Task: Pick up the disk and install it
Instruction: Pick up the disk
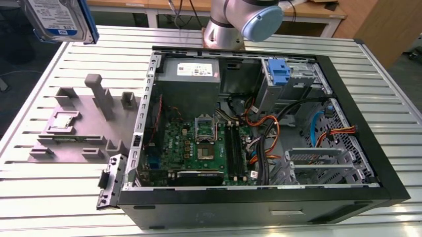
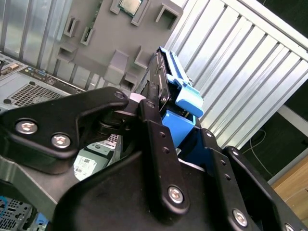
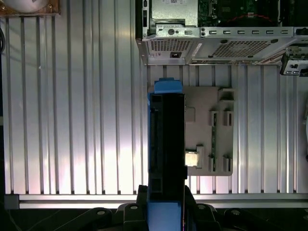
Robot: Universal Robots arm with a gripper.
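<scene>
The claw (image 2: 166, 115) clamps the silver-grey, blue-bracketed disk (image 1: 58, 19) high beside the open black computer case (image 1: 264, 196); a loose edge grip risks dropping it.

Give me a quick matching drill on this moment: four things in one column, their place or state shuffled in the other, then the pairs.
Column one:
1. disk
2. pincer
3. grey fixture plate
4. power-supply box

Column two:
A. flat on the slatted table beside the open case
B. shut on the disk
C. inside the case, corner by the arm's base
D. held up off the table

Pairs: 1-D, 2-B, 3-A, 4-C.
</scene>
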